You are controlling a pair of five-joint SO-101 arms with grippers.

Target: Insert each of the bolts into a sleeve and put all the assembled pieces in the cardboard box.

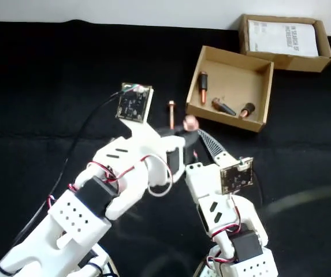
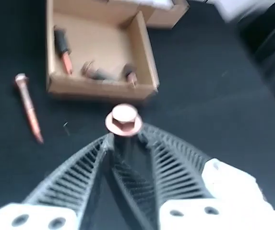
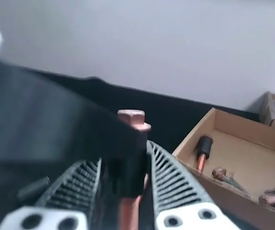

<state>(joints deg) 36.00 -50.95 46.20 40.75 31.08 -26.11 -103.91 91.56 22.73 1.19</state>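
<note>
Heads up, starting on the left: there's a loose bolt (image 1: 171,113) lying bare on the black cloth (image 1: 49,86), just beside your left gripper (image 2: 125,137), so any sideways swing of that arm could flick it and send it rolling. The left gripper is opening right under the head of the held bolt (image 1: 190,122), which is up off the table between the two arms, a bit short of the box. From the right wrist camera, that bolt's head sits above a black sleeve (image 3: 127,177) with copper shank poking out underneath, and your right gripper (image 3: 125,160) looks closed on the sleeve. So only the right arm has the small piece pinched, and that's the risky bit imo. If one arm pulls off-axis, the bolt can cock and jam in the sleeve, or twist out of the right gripper's fingers. I also can't tell if it's fully seated, so if you let go with the right gripper too, the two could slide apart and drop. Further right is the cardboard box (image 1: 226,118) with three assembled pieces (image 1: 223,106) in it. Come in too low and you'll clip its near wall or shove it. The second box (image 1: 292,62), the one with the paper sheet, sits right behind, so aim for the open one.
</note>
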